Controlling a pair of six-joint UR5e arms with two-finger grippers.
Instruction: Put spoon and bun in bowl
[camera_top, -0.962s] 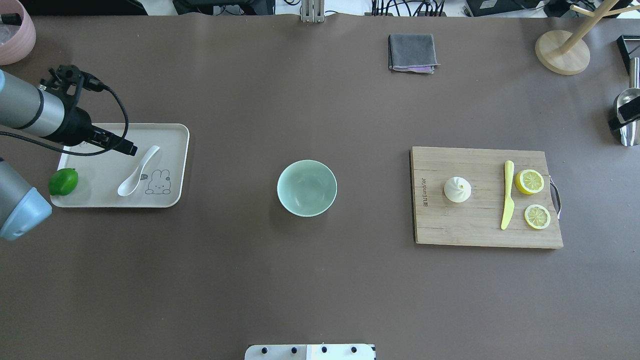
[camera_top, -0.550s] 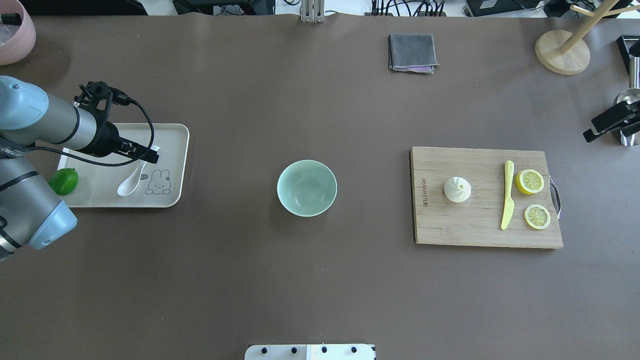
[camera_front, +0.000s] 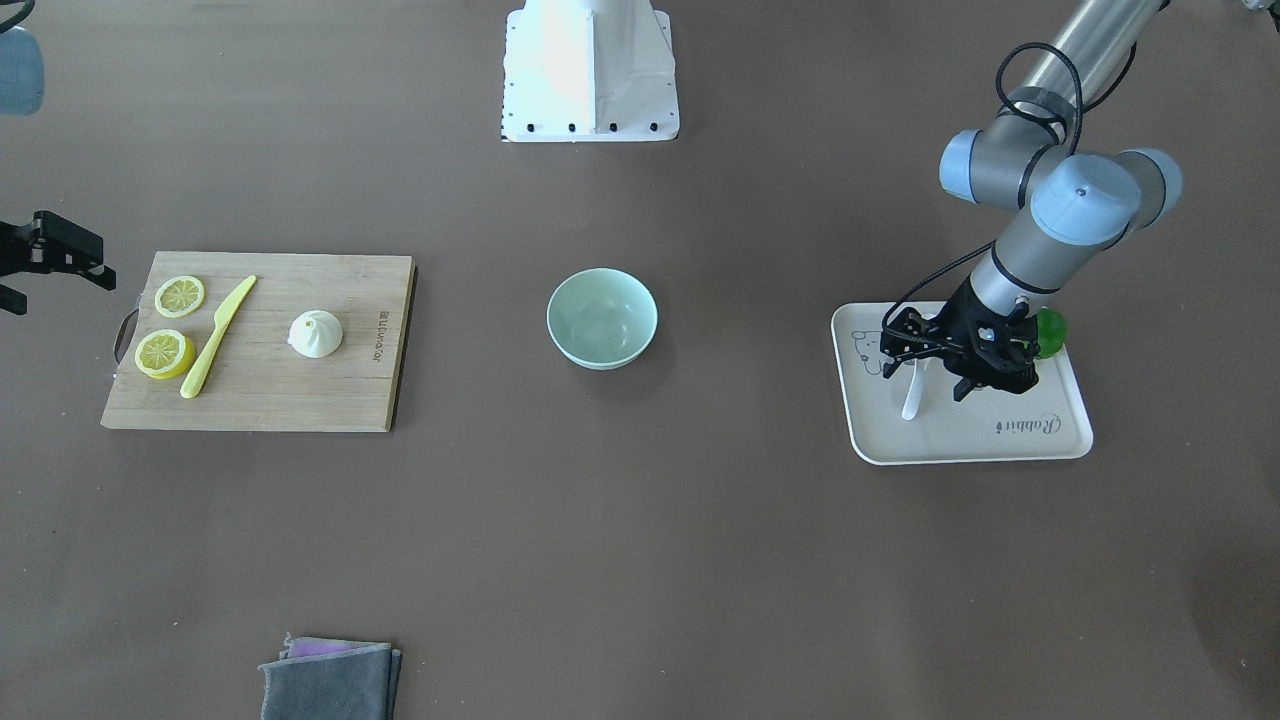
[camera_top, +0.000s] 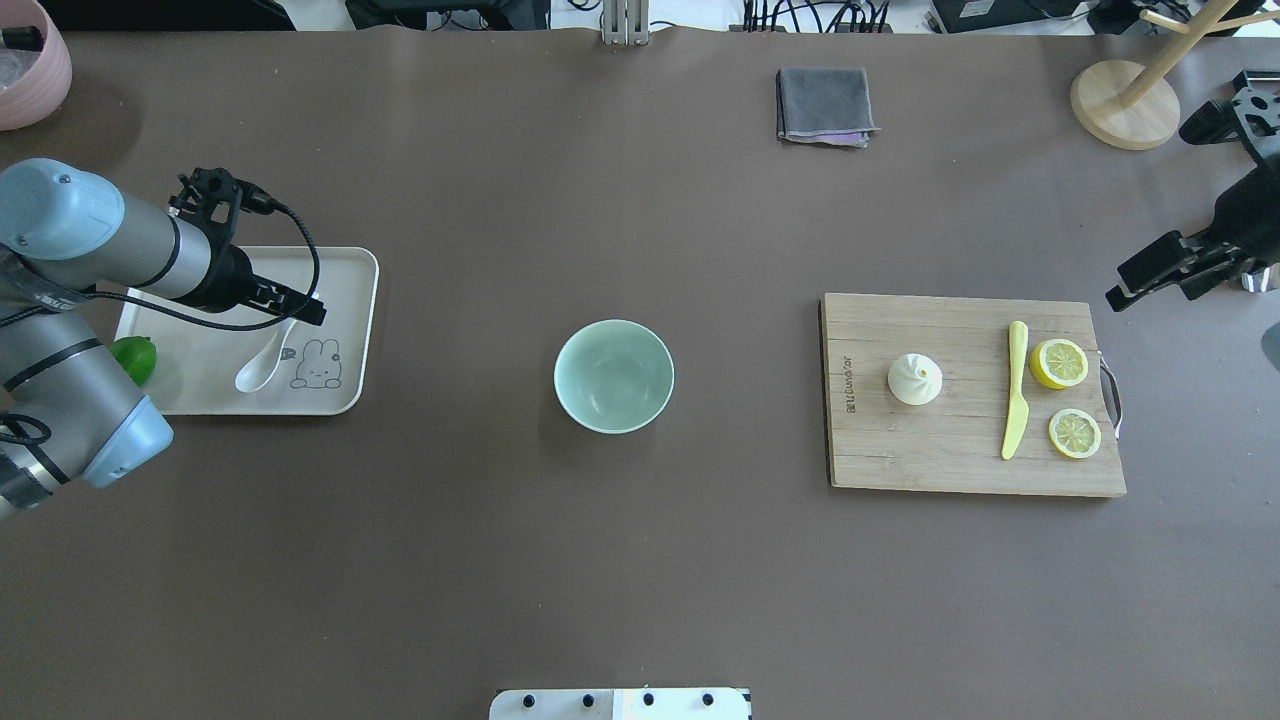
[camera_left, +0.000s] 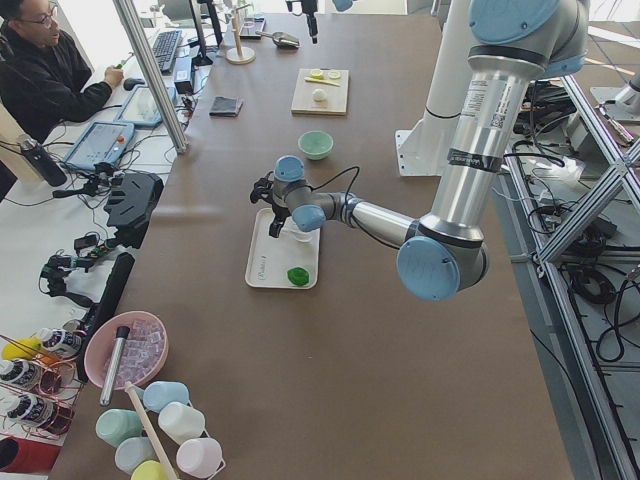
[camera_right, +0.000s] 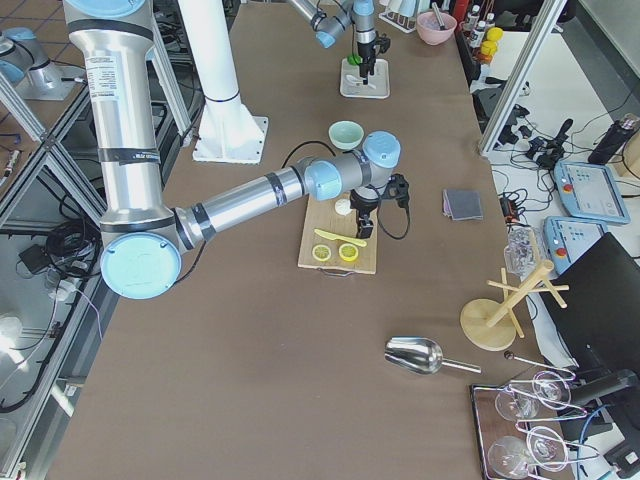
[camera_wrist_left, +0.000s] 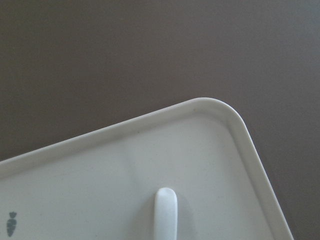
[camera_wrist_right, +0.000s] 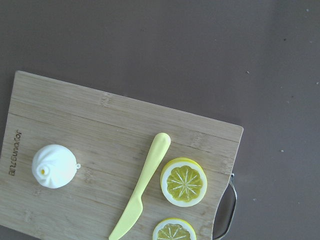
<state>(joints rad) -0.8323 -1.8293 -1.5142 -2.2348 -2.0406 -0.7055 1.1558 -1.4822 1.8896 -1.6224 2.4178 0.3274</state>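
Note:
The white spoon (camera_top: 268, 355) lies on the beige tray (camera_top: 345, 268) at the table's left. Its handle tip shows in the left wrist view (camera_wrist_left: 166, 212). My left gripper (camera_top: 305, 308) is open over the handle, its fingers on either side of it (camera_front: 925, 382). The mint-green bowl (camera_top: 613, 376) stands empty mid-table (camera_front: 602, 318). The cream bun (camera_top: 915, 379) sits on the wooden cutting board (camera_top: 940, 465) and shows in the right wrist view (camera_wrist_right: 54, 166). My right gripper (camera_top: 1150, 288) is open and empty, above the table just beyond the board's far right corner.
A yellow-green knife (camera_top: 1015, 390) and two lemon halves (camera_top: 1059, 363) lie on the board right of the bun. A lime (camera_top: 135, 358) sits on the tray. A grey cloth (camera_top: 825, 104), a wooden stand (camera_top: 1125, 103) and a pink bowl (camera_top: 30, 60) are at the back.
My left gripper has moved right across the tray to the spoon's handle. My right gripper has come in from the right edge towards the cutting board.

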